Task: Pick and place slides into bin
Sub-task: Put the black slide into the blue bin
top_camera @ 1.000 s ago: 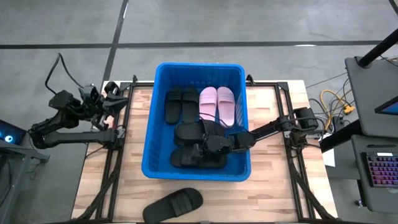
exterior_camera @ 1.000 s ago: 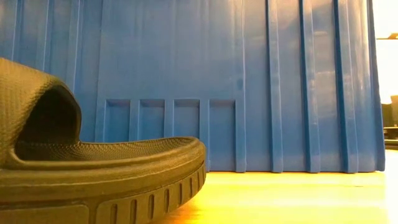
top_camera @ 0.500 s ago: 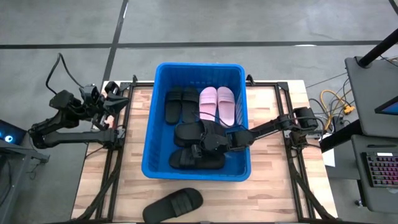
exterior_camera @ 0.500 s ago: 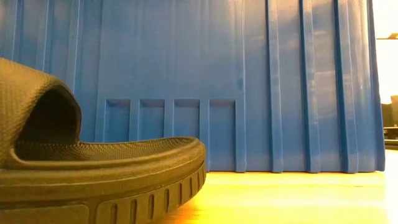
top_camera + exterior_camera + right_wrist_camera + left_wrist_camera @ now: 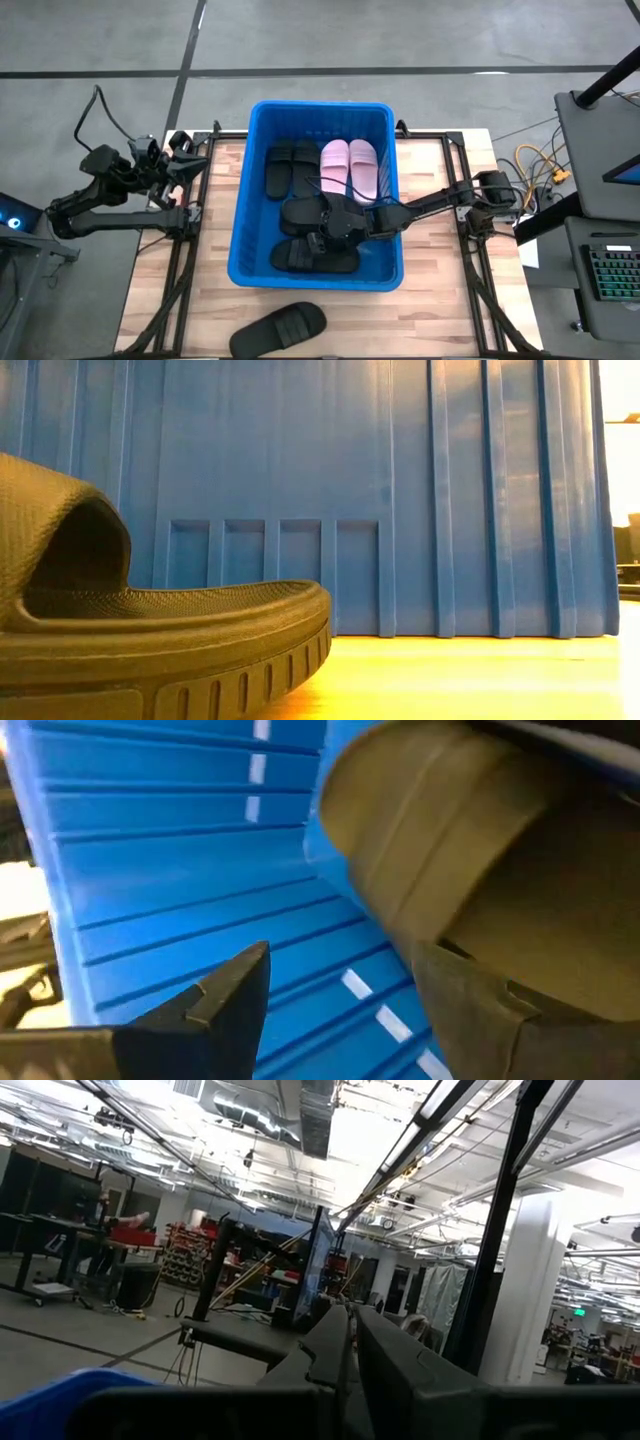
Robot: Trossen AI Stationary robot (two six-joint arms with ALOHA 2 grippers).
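The blue bin (image 5: pixel 240 200) stands mid-table and holds two pink slides (image 5: pixel 350 167) and several black slides (image 5: pixel 290 168). My right gripper (image 5: pixel 328 230) reaches into the bin from the right and is open (image 5: pixel 340 975), just above a black slide (image 5: pixel 312 257) that lies on the floor by the near wall. In the right wrist view that slide (image 5: pixel 440 850) shows beside one finger. Another black slide (image 5: pixel 280 327) rests sole-down on the table in front of the bin. My left gripper (image 5: pixel 188 160) waits shut at the table's far left. My right gripper stands open over the black slide by the bin's near wall. One finger (image 5: pixel 480 1020) shows in front of the slide's side; I cannot tell whether it touches. The other finger (image 5: pixel 225 995) is clear, with only the bin wall behind it.
The bin's near wall (image 5: pixel 400 490) fills the low view behind the loose slide (image 5: pixel 150 630). Bare wooden table (image 5: pixel 440 300) lies to the right and in front of the bin. Cables and equipment sit beyond the table's right edge (image 5: pixel 540 165).
My right gripper has opened and let go of the black slide, then risen a little. The slide has settled on the bin floor by the near wall.
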